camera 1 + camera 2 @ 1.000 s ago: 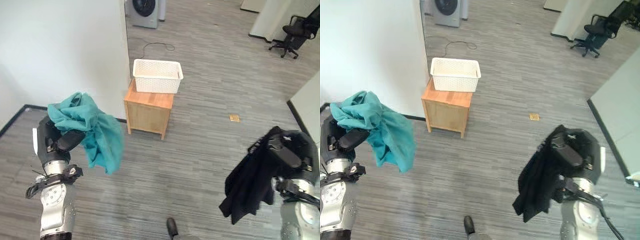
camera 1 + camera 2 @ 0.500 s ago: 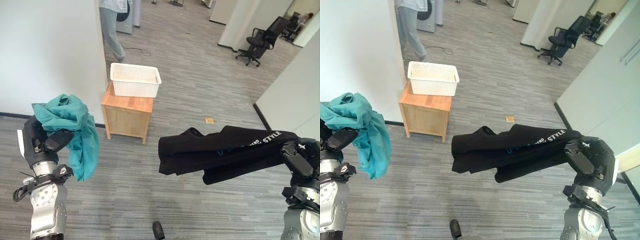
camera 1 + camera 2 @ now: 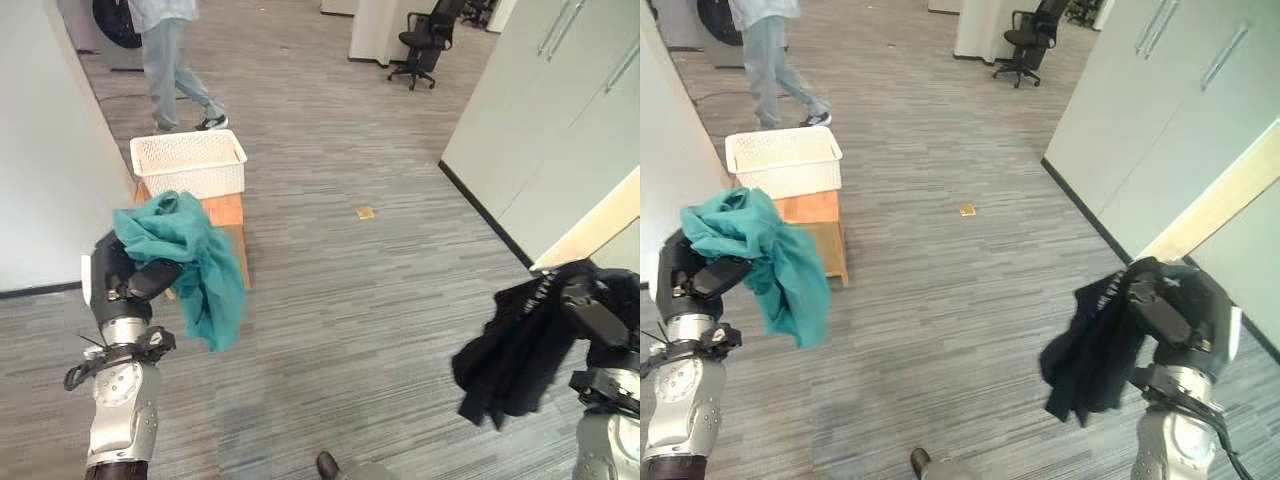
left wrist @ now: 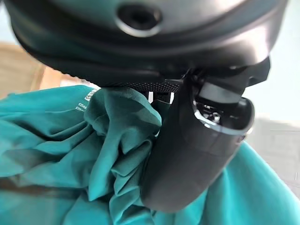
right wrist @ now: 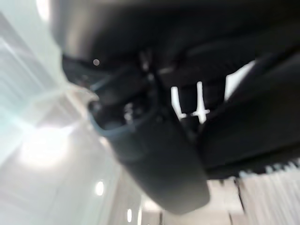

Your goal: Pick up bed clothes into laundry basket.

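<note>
Half a second before, the black cloth [image 3: 510, 350] flew out flat, but it then hung bunched from the curled right hand [image 3: 598, 318], while the left hand [image 3: 125, 285] pinched the teal cloth [image 3: 185, 260] near the basket [image 3: 188, 163], and either could slip mid-swing.

Teal cloth [image 3: 190, 255] bunched in my dark left hand [image 3: 125, 285], with small white lettering. Black garment [image 3: 510, 350] hanging from my dark right hand [image 3: 598, 318]. Beyond my left hand, a white lattice-weave basket [image 3: 188, 163] on a light-wood cabinet [image 3: 228, 215], over grey striped flooring [image 3: 350, 300].
</note>
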You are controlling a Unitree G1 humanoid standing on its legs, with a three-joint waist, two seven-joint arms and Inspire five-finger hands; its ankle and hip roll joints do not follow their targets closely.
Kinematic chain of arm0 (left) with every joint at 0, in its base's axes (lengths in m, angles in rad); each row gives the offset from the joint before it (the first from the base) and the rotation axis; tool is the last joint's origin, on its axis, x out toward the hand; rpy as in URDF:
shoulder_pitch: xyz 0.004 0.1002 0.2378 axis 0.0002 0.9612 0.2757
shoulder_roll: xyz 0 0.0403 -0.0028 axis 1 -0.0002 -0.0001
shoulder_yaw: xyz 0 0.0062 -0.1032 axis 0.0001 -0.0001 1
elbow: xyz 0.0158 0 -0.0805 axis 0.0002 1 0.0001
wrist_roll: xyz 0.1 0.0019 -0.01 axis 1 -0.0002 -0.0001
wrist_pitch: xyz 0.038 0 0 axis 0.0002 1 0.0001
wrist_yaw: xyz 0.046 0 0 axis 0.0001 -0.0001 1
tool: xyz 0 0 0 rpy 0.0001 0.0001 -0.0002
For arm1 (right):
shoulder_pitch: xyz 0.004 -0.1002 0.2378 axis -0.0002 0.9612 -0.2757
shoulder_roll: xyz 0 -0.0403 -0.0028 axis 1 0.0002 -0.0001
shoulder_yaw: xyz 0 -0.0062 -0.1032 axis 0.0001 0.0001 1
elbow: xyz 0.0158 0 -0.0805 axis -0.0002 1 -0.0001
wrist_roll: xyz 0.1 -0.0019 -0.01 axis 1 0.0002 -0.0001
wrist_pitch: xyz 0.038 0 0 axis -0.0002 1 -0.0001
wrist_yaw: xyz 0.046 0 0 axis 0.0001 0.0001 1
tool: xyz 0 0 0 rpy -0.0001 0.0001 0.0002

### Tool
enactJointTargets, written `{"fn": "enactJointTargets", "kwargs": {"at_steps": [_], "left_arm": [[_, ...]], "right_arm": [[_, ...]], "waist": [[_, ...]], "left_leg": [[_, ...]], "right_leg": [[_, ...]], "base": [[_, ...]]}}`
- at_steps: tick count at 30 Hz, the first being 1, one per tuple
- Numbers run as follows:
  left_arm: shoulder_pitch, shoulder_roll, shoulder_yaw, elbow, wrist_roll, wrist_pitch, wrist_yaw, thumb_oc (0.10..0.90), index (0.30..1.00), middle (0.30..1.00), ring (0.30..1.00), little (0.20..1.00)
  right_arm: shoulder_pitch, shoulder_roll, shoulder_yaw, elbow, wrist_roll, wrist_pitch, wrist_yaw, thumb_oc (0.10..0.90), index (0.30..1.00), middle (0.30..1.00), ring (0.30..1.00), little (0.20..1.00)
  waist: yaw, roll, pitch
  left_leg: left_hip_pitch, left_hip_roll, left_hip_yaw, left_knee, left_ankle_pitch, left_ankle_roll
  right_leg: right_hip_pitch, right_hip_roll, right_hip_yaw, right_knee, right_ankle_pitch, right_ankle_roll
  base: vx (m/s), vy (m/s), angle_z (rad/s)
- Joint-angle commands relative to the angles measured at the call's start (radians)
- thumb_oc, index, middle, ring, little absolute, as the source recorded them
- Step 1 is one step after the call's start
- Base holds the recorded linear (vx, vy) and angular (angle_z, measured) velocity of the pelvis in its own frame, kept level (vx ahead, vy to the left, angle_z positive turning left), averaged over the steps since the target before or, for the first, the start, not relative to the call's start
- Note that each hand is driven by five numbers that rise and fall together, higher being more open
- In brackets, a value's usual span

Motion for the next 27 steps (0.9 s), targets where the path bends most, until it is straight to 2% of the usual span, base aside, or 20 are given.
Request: {"fn": "enactJointTargets", "kwargs": {"at_steps": [1, 3, 4, 5, 7, 8, 9, 11, 14, 17, 21, 23, 24, 27], "left_arm": [[-0.139, 0.107, 0.013, -0.085, -0.005, -0.157, -0.013, 0.400, 0.300, 0.300, 0.300, 0.300], [-0.135, 0.108, 0.016, -0.092, -0.005, -0.157, -0.008, 0.400, 0.300, 0.300, 0.300, 0.300], [-0.129, 0.110, 0.017, -0.091, 0.007, -0.159, -0.004, 0.400, 0.300, 0.300, 0.300, 0.300], [-0.125, 0.110, 0.022, -0.087, 0.010, -0.157, -0.001, 0.400, 0.300, 0.300, 0.300, 0.300], [-0.112, 0.109, 0.033, -0.087, 0.016, -0.156, -0.002, 0.400, 0.300, 0.300, 0.300, 0.300], [-0.106, 0.107, 0.040, -0.097, 0.026, -0.144, 0.009, 0.400, 0.300, 0.300, 0.300, 0.300], [-0.091, 0.099, 0.050, -0.100, 0.041, -0.146, 0.018, 0.400, 0.300, 0.300, 0.300, 0.300], [-0.060, 0.075, 0.066, -0.102, 0.030, -0.153, 0.023, 0.400, 0.300, 0.300, 0.300, 0.300], [-0.004, 0.055, 0.107, -0.114, 0.035, -0.141, 0.025, 0.400, 0.300, 0.300, 0.300, 0.300], [0.021, 0.085, 0.131, -0.081, 0.114, -0.124, 0.058, 0.400, 0.300, 0.300, 0.300, 0.300], [0.036, 0.112, 0.121, -0.048, 0.142, -0.096, 0.059, 0.400, 0.300, 0.300, 0.300, 0.300], [0.037, 0.118, 0.119, -0.039, 0.151, -0.092, 0.062, 0.400, 0.300, 0.300, 0.300, 0.300], [0.042, 0.118, 0.105, -0.032, 0.146, -0.090, 0.057, 0.400, 0.300, 0.300, 0.300, 0.300], [0.039, 0.112, 0.092, -0.024, 0.114, -0.091, 0.046, 0.400, 0.300, 0.300, 0.300, 0.300]], "right_arm": [[-0.059, -0.037, -0.076, -0.104, -0.006, -0.123, 0.007, 0.400, 0.300, 0.300, 0.300, 0.300], [-0.067, -0.028, -0.065, -0.104, -0.012, -0.124, 0.003, 0.400, 0.300, 0.300, 0.300, 0.300], [-0.072, -0.016, -0.040, -0.102, -0.011, -0.121, 0.011, 0.400, 0.300, 0.300, 0.300, 0.300], [-0.067, -0.017, -0.032, -0.096, -0.021, -0.114, 0.014, 0.400, 0.300, 0.300, 0.300, 0.300], [-0.071, -0.024, -0.027, -0.088, -0.031, -0.110, 0.019, 0.400, 0.300, 0.300, 0.300, 0.300], [-0.067, -0.032, -0.029, -0.076, -0.024, -0.113, 0.014, 0.400, 0.300, 0.300, 0.300, 0.300], [-0.074, -0.032, -0.029, -0.078, -0.015, -0.117, 0.017, 0.400, 0.300, 0.300, 0.300, 0.300], [-0.080, -0.026, -0.018, -0.065, 0.000, -0.119, 0.018, 0.400, 0.300, 0.300, 0.300, 0.300], [-0.098, -0.068, -0.005, -0.031, -0.002, -0.104, 0.025, 0.400, 0.300, 0.300, 0.300, 0.300], [-0.123, -0.098, 0.014, -0.031, 0.006, -0.097, 0.044, 0.400, 0.300, 0.300, 0.300, 0.300], [-0.180, -0.125, 0.110, -0.049, 0.026, -0.072, 0.075, 0.400, 0.300, 0.300, 0.300, 0.300], [-0.193, -0.126, 0.128, -0.057, 0.028, -0.066, 0.081, 0.400, 0.300, 0.300, 0.300, 0.300], [-0.226, -0.125, 0.184, -0.070, 0.035, -0.059, 0.095, 0.400, 0.300, 0.300, 0.300, 0.300], [-0.263, -0.130, 0.222, -0.066, 0.038, -0.048, 0.095, 0.400, 0.300, 0.300, 0.300, 0.300]], "waist": [[-0.020, 0.006, -0.070], [-0.019, 0.005, -0.060], [-0.013, 0.006, -0.050], [-0.006, 0.005, -0.055], [0.007, -0.003, -0.069], [0.025, -0.012, -0.075], [0.032, -0.019, -0.073], [0.058, -0.028, -0.084], [0.090, -0.035, -0.094], [0.112, -0.042, -0.106], [0.150, -0.041, -0.110], [0.153, -0.041, -0.107], [0.171, -0.042, -0.105], [0.188, -0.043, -0.102]], "left_leg": [[-0.025, -0.034, -0.002, -0.011, -0.081, 0.027], [-0.026, -0.037, 0.001, -0.009, -0.083, 0.033], [-0.031, -0.037, -0.010, -0.017, -0.079, 0.036], [-0.026, -0.042, -0.012, -0.029, -0.081, 0.037], [-0.014, -0.051, -0.003, -0.049, -0.086, 0.041], [-0.026, -0.066, -0.024, -0.032, -0.093, 0.047], [-0.026, -0.065, -0.021, -0.029, -0.094, 0.044], [-0.013, -0.062, -0.025, -0.047, -0.094, 0.043], [0.012, -0.065, -0.034, -0.065, -0.095, 0.041], [0.029, -0.060, -0.046, -0.067, -0.101, 0.038], [0.038, -0.060, -0.065, -0.073, -0.100, 0.036], [0.038, -0.060, -0.073, -0.071, -0.101, 0.036], [0.035, -0.061, -0.082, -0.065, -0.103, 0.035], [0.035, -0.066, -0.089, -0.060, -0.108, 0.037]], "right_leg": [[0.015, -0.125, 0.023, 0.065, -0.038, 0.080], [-0.004, -0.118, 0.034, 0.097, -0.034, 0.087], [-0.018, -0.099, 0.052, 0.112, -0.029, 0.095], [-0.023, -0.089, 0.052, 0.090, -0.032, 0.093], [-0.030, -0.094, 0.024, 0.017, -0.013, 0.088], [-0.017, -0.098, 0.008, -0.015, -0.012, 0.078], [-0.019, -0.097, -0.005, -0.025, 0.008, 0.087], [-0.004, -0.102, -0.028, -0.061, 0.006, 0.077], [0.041, -0.112, -0.060, -0.097, 0.007, 0.074], [0.070, -0.113, -0.071, -0.104, -0.007, 0.068], [0.091, -0.120, -0.092, -0.108, -0.020, 0.060], [0.094, -0.122, -0.097, -0.105, -0.026, 0.058], [0.097, -0.126, -0.104, -0.103, -0.030, 0.055], [0.102, -0.137, -0.120, -0.111, -0.025, 0.058]], "base": [[0.05, 0.214, -0.21], [0.01, 0.122, -0.21], [0.00, 0.096, -0.26], [0.04, 0.109, -0.30], [0.08, 0.032, -0.20], [0.08, -0.014, -0.10], [0.08, -0.027, 0.04], [0.08, -0.027, 0.17], [0.11, -0.017, 0.09], [0.11, -0.030, 0.23], [0.07, -0.007, 0.22], [0.05, -0.004, 0.20], [0.07, -0.002, 0.29], [0.09, -0.002, 0.26]]}}
